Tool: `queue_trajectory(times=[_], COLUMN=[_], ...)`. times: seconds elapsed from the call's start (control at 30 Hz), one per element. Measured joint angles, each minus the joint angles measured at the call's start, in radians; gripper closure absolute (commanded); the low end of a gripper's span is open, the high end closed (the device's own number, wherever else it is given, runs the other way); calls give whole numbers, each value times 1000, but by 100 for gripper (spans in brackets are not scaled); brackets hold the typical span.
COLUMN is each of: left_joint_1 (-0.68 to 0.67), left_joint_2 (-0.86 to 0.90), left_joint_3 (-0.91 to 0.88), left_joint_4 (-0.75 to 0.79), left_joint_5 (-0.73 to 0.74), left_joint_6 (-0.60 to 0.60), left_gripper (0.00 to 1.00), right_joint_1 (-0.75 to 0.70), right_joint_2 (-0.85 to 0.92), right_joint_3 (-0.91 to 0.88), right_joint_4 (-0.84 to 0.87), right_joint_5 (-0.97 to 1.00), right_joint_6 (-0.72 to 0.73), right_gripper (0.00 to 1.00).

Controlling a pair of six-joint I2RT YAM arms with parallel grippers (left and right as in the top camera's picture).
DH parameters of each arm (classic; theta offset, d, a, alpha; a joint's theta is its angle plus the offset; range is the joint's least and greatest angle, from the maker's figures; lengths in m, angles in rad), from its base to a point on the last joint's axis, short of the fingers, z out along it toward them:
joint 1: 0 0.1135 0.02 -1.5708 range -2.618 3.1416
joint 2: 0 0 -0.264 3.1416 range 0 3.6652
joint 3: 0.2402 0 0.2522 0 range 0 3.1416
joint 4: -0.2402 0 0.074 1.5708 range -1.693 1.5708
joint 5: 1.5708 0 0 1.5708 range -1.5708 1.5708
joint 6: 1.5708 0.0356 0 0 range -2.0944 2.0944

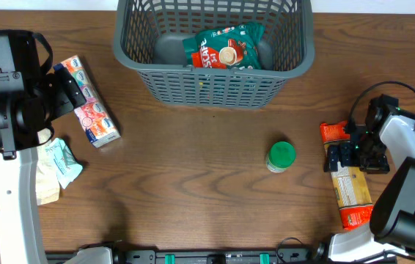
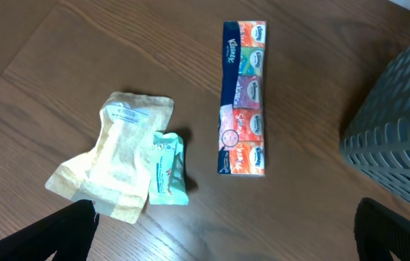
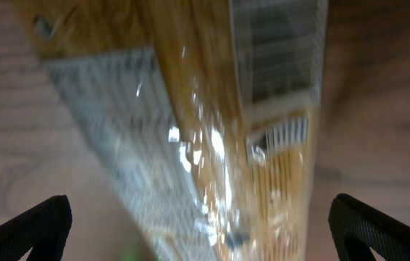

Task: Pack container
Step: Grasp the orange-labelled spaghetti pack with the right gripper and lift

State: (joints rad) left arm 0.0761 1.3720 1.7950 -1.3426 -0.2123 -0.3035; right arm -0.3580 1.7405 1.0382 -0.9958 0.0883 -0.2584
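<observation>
The dark grey slotted container stands at the top middle and holds a green snack bag; its corner shows in the left wrist view. My right gripper is open, low over a clear pasta packet with orange ends at the right; the packet fills the right wrist view, blurred, between the fingers. My left gripper is open and empty above the table, near a tissue multipack, a beige pouch and a small teal packet.
A small green-lidded jar stands on the wooden table between the container and the pasta packet. The left arm's body covers the table's left edge.
</observation>
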Motion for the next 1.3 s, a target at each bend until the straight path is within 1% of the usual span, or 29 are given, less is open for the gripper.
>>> queue_trajectory(times=[0.1,0.17,0.27,0.3,0.4,0.5,0.53,0.57,0.6,0.63,0.83,0.93,1.0,1.1,1.23,1.3], left_joint_1=[0,0,0,0,0,0,0,0,0,0,0,0,0,0,0,0], left_joint_2=[0,0,0,0,0,0,0,0,0,0,0,0,0,0,0,0], left_joint_3=[0,0,0,0,0,0,0,0,0,0,0,0,0,0,0,-1], left_joint_4=[0,0,0,0,0,0,0,0,0,0,0,0,0,0,0,1], left_joint_5=[-1,-1,-2,-4,-4,-4,-4,-4,-4,-4,-4,-4,-4,-4,-4,-4], left_joint_6=[0,0,0,0,0,0,0,0,0,0,0,0,0,0,0,0], left_gripper=[1,1,1,1,1,1,1,1,1,1,1,1,1,1,1,1], right_joint_1=[-1,-1,-1,-1,-1,-1,-1,-1,-1,-1,-1,0,1,7,26,38], right_joint_2=[31,42,50,51,52,52,52,52,52,51,30,31,40,55,63,64], right_joint_3=[0,0,0,0,0,0,0,0,0,1,14,28,67,206,506,658], right_joint_4=[29,40,52,53,55,54,53,53,53,51,40,31,-1,-86,-188,-208], right_joint_5=[1,2,3,3,6,5,6,6,7,7,8,-7,-42,-99,-128,-142], right_joint_6=[-7,-12,-23,-24,-33,-34,-34,-37,-38,-39,-31,-1,20,72,166,194], right_gripper=[3,8,19,26,41,48,53,64,84,99,99,99,99,99,99,99])
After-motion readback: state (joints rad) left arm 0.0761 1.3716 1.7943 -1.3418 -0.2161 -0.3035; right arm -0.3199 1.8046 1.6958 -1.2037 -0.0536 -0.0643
